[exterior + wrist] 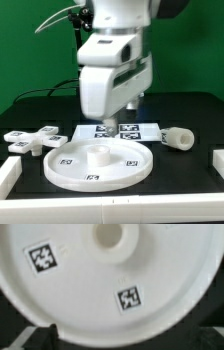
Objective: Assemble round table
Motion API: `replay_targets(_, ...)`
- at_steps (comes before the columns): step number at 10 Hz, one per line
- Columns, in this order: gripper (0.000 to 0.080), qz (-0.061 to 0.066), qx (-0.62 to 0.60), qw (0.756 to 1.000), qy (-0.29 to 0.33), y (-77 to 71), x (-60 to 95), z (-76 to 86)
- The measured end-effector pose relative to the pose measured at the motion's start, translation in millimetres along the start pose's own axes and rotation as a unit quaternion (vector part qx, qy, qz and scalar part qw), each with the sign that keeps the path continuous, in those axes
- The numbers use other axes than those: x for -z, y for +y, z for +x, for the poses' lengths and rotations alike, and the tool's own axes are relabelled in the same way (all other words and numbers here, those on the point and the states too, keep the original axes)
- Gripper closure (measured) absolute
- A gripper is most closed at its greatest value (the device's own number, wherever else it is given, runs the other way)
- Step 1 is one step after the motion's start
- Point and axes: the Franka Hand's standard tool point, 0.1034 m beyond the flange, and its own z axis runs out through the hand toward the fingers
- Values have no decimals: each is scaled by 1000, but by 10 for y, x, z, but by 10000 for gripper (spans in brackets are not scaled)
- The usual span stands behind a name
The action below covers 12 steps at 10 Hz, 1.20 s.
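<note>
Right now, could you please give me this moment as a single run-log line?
hand: open, hovering above round disc | cylinder leg: lying on its side, unattached | cross base: unattached, apart from disc

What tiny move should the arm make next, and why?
Probably lower straight toward the round disc: the arm hangs above it, and the disc fills the wrist view. The leg and cross base lie apart from it, untouched.

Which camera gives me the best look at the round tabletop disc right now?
The exterior view: the whole disc lies flat on the table, with its full rim, raised hub and tags in sight. The wrist view shows only a close, blurred part of the disc: the centre hole, two tags and one stretch of rim.
</note>
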Motion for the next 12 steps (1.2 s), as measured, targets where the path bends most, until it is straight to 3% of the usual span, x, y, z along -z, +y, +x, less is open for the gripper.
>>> replay_targets(4,150,11,5,1000,1,114,-244,-314)
replay_targets(9,150,29,4,1000,-1,47,-481,-276)
replay_targets(12,150,33,4,999,-2,43,-534,-296)
